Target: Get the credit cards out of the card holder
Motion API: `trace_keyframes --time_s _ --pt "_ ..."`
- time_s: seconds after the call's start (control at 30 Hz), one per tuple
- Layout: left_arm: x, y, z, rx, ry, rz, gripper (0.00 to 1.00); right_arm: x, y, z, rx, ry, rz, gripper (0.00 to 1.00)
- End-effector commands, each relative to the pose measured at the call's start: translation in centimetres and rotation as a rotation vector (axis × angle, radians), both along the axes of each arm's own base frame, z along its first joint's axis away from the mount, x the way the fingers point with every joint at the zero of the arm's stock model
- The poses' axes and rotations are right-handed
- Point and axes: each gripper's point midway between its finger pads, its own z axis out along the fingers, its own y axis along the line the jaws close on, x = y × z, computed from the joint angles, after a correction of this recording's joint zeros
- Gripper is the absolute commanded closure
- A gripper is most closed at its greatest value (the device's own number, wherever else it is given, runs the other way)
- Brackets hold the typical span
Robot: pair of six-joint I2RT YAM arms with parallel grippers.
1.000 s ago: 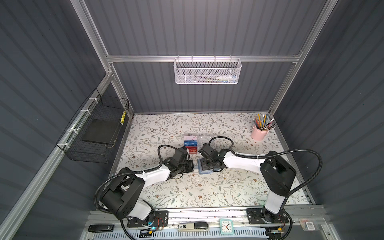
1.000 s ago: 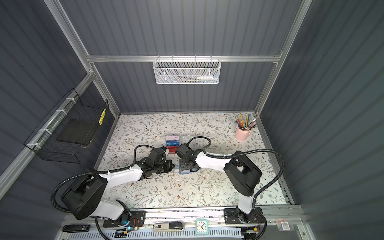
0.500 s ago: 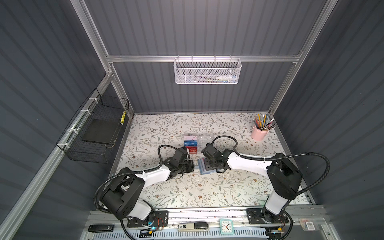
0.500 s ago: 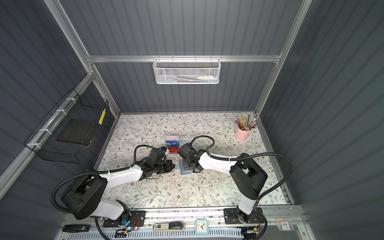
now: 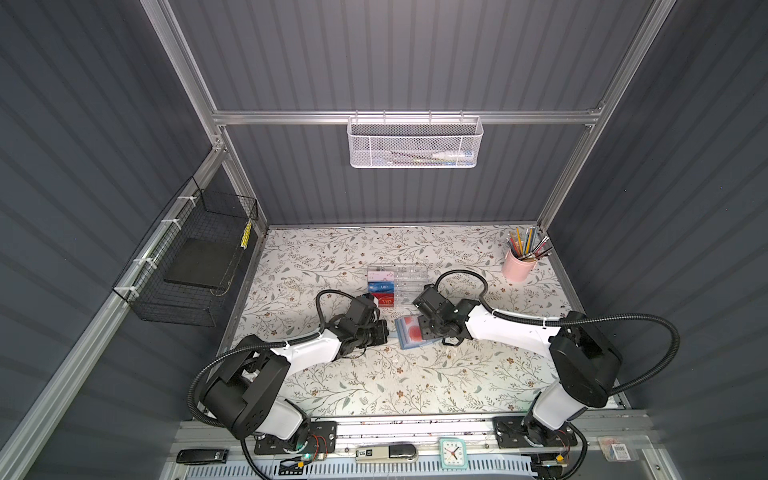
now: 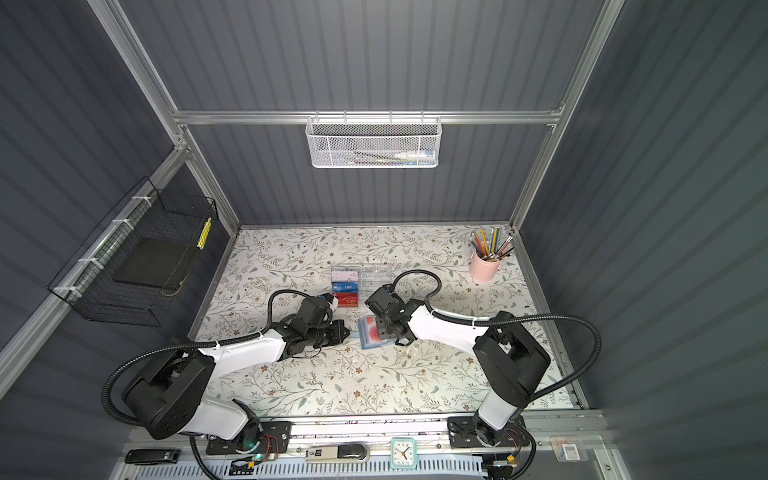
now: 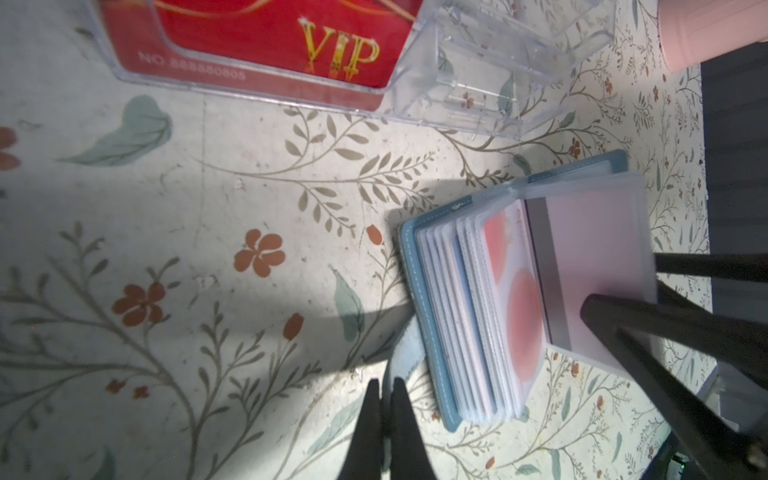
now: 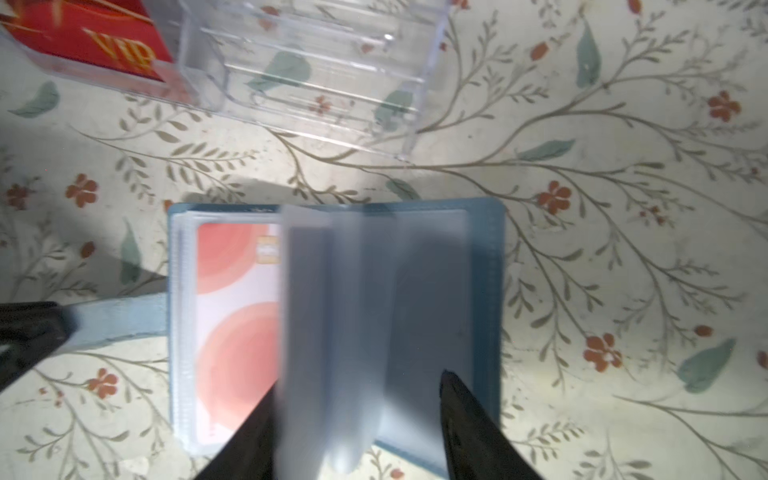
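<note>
The card holder (image 8: pixel 484 291) is lying open on the surface (image 8: pixel 623 249), just beside the clear acrylic box (image 8: pixel 316 62). Its see-through sleeve (image 8: pixel 324 332) is swinging over, blurred, since the right gripper (image 8: pixel 357 382), jaws half-wide astride it, has been edging sideways: paging on, baring a coral card (image 8: pixel 232 332), no blue one. The left gripper (image 7: pixel 385 380), jaws shut, is seemingly pinning the strap (image 8: pixel 120 320).

1. Left arm (image 5: pixel 307 353) low, stretched toward scene centre; left gripper (image 7: pixel 386 386) fingers pressed together, pointing right.
2. Right arm (image 5: pixel 507 328) extends in from the right; right gripper (image 8: pixel 358 384) angled down, fingers spread apart.
</note>
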Motion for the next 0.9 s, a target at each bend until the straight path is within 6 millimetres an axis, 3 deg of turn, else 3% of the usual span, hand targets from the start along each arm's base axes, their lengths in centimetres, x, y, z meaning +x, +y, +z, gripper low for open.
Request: trace_keyframes --time_s 0.0,0.3,0.5,0.67,0.87 --pt "-0.4 0.3 -0.6 0.018 0.012 -0.018 1.0 -0.4 -2.2 -0.3 -0.053 0.008 -0.022 0.44" --pt "-0.4 0.4 -0.8 0.022 0.017 -0.02 1.0 -0.4 -4.7 -1.4 -0.039 0.025 -0.068 0.44" --pt "-0.2 0.0 0.1 0.003 0.006 -0.022 1.0 -0.6 -4.6 -2.8 -0.025 0.059 -0.066 0.44" --pt "0.1 -0.7 2.7 -0.048 -0.028 -0.034 1.0 -0.2 -3.9 -3.2 -0.005 0.055 -0.057 0.44" --pt "0.5 -1.2 7.6 -0.108 -0.102 -0.046 1.0 -0.2 -4.0 -2.8 -0.001 0.049 -0.053 0.44"
